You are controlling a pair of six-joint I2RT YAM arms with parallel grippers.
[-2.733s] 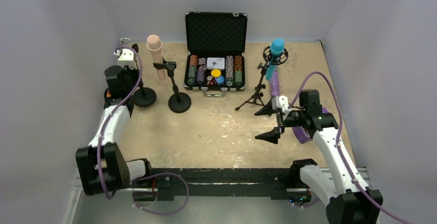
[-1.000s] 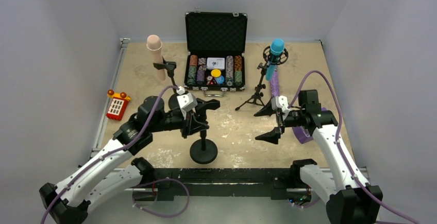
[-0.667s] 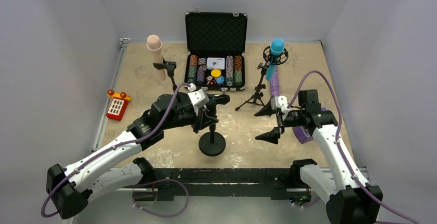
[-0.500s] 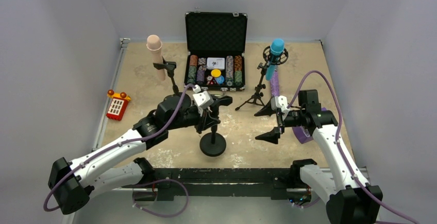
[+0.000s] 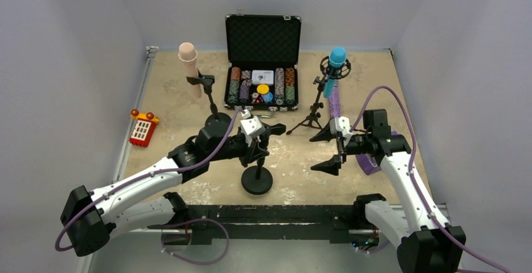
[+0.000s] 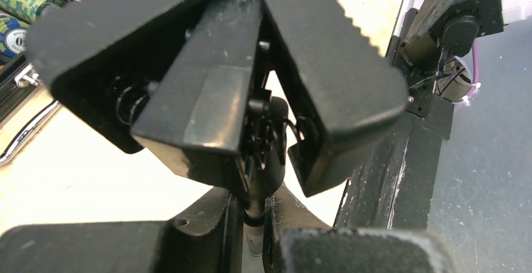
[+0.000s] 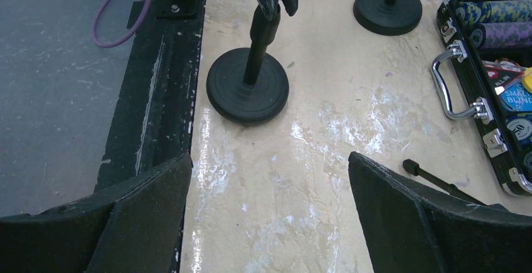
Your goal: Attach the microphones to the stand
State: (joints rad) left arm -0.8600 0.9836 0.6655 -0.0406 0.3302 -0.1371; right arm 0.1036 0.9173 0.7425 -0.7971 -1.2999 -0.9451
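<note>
My left gripper (image 5: 256,150) is shut on the pole of a black round-base stand (image 5: 257,180) near the table's front middle. The stand's empty clip (image 5: 271,128) sits above my fingers. In the left wrist view my gripper (image 6: 253,223) pinches the pole under the clip (image 6: 251,85). My right gripper (image 5: 332,150) is open and empty, right of the stand, which shows in its view (image 7: 248,91) ahead of the gripper (image 7: 270,216). A beige microphone (image 5: 188,56) sits in a second stand (image 5: 218,122). A blue microphone (image 5: 337,59) sits on a tripod stand (image 5: 310,116). A purple microphone (image 5: 334,102) lies behind my right gripper.
An open black case of poker chips (image 5: 262,88) stands at the back middle and shows in the right wrist view (image 7: 489,66). A red toy (image 5: 142,128) lies at the left edge. A purple object (image 5: 369,163) is partly hidden under my right arm. The black rail (image 5: 276,216) runs along the front.
My left arm has carried the round-base stand from the far left to the front middle, and drifted slightly right in the last second. The right arm has not moved.
</note>
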